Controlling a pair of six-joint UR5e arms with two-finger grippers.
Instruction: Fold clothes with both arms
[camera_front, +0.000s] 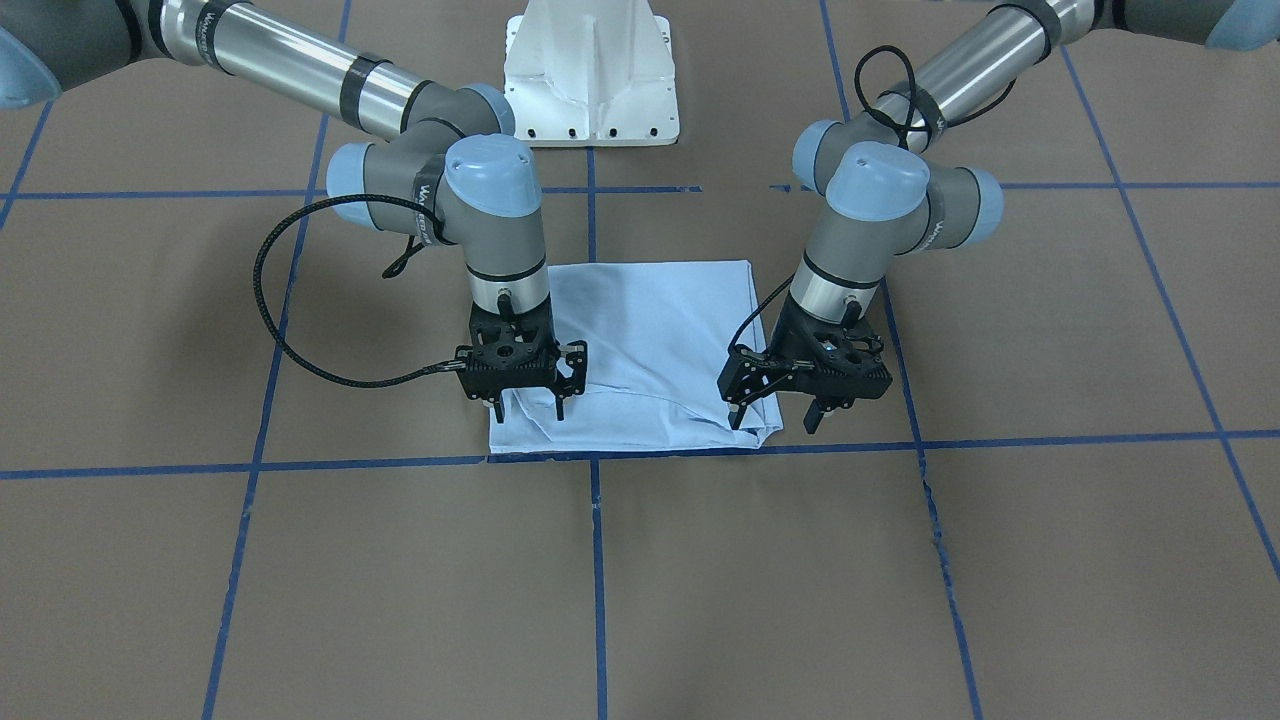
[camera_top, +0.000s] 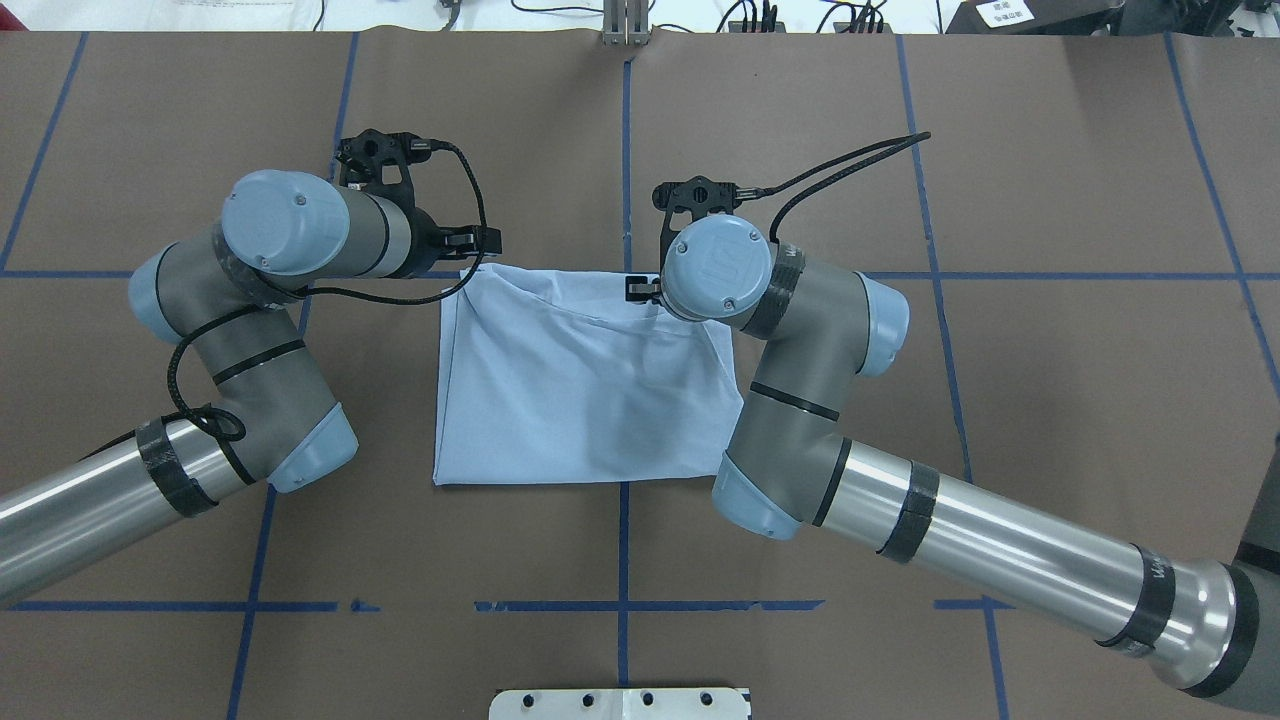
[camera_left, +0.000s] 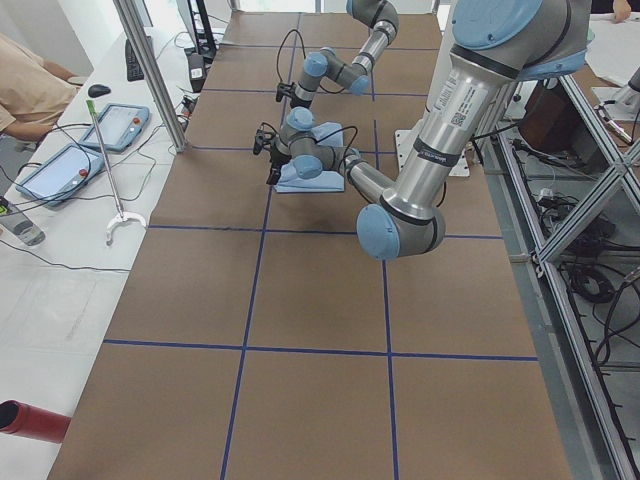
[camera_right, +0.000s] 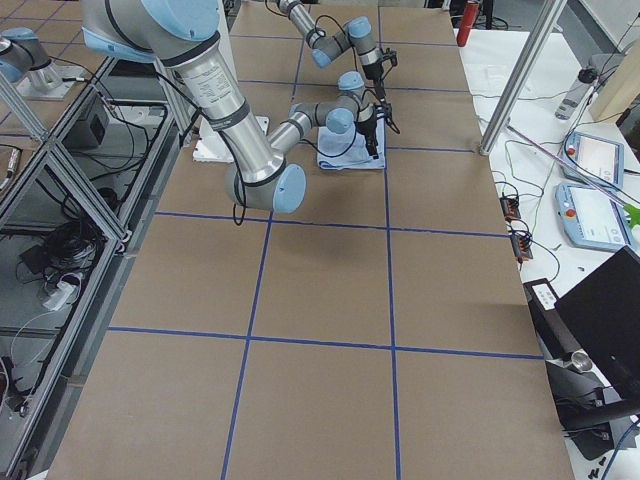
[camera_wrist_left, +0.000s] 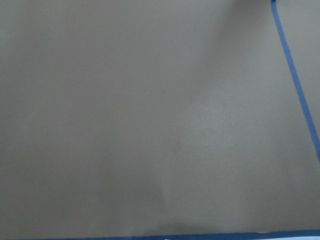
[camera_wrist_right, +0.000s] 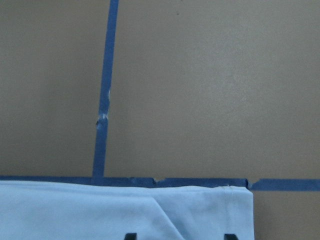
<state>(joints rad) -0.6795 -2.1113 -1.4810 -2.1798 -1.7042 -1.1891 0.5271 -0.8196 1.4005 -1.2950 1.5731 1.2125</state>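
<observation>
A light blue T-shirt lies folded into a rough rectangle at the middle of a brown counter. Its edge farthest from the robot runs along a blue tape line. The right claw and the left claw each stand over one corner of that edge, fingers spread and gripping nothing. Whether the tips touch the cloth is unclear. The shirt looks thin, light and limp (creases already bunch near both claws), so it will likely sag and its layers may slide apart. The two corners seem the best holds, pinching every layer and lifting evenly together.
</observation>
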